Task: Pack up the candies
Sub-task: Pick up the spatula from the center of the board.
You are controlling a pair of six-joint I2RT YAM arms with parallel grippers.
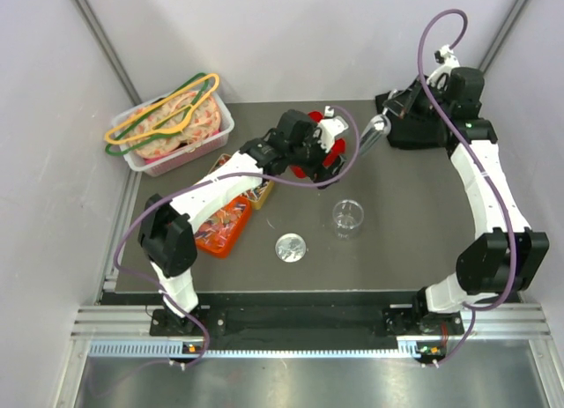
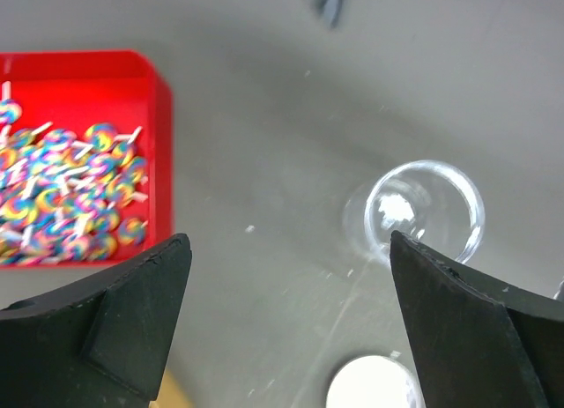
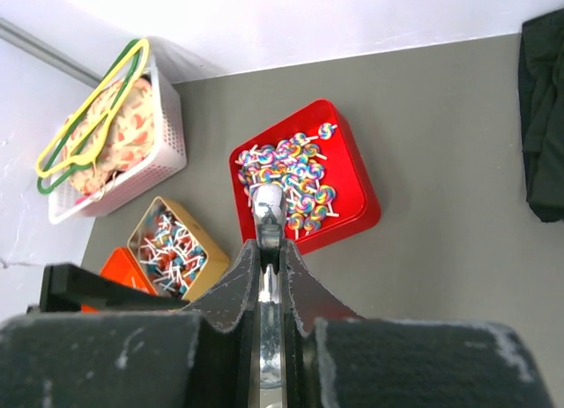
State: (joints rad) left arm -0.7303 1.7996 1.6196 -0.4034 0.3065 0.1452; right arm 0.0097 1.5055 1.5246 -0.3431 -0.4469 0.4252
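Small multicoloured lollipop candies [image 2: 66, 192] lie in a red tray [image 2: 115, 73] at the left of the left wrist view. My left gripper [image 2: 289, 249] hangs open and empty over bare table between that tray and a clear jar [image 2: 425, 210]. From above, the left gripper [image 1: 330, 154] covers most of the red tray [image 1: 304, 172]. The right gripper [image 3: 270, 249] is shut on a metal spoon [image 3: 267, 205], held high above the candies [image 3: 295, 174]. From above, the right gripper [image 1: 392, 111] is at the back right, with the spoon [image 1: 374, 135] pointing toward the tray.
A yellow tray [image 3: 176, 249] and an orange tray [image 1: 225, 223] hold more sweets at the left. A white basket [image 1: 172, 126] with hangers stands at the back left. The jar [image 1: 348, 216] and its lid [image 1: 291, 248] sit mid-table. Something black [image 1: 414, 130] lies at the back right.
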